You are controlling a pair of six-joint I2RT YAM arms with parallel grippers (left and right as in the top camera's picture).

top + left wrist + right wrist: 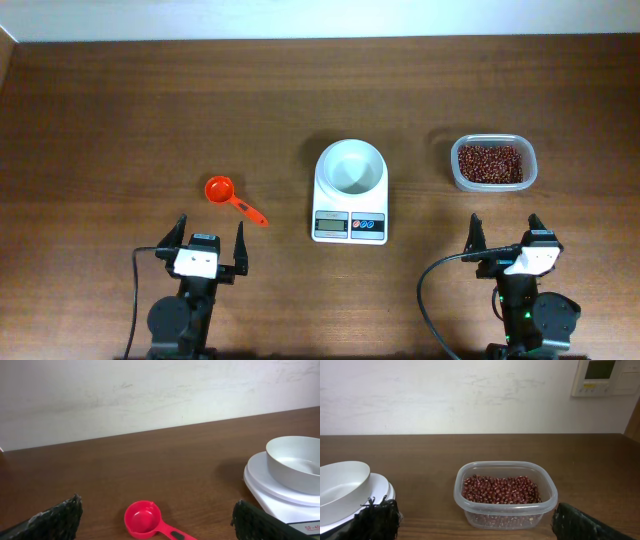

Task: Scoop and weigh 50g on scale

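Observation:
The white scale [350,214] stands mid-table with an empty round white bowl [351,166] on top; it also shows at the right of the left wrist view as the scale [272,495] and at the left of the right wrist view as the bowl [340,482]. A red scoop [222,191] lies left of the scale, handle toward the front right. My left gripper [211,236] is open, just in front of the scoop [143,519], empty. My right gripper [503,228] is open and empty, facing a clear tub of red beans [502,491].
The bean tub [492,163] sits right of the scale on the brown wooden table [120,120]. A white wall [150,395] runs along the table's far edge. A wall control panel [605,377] hangs at upper right.

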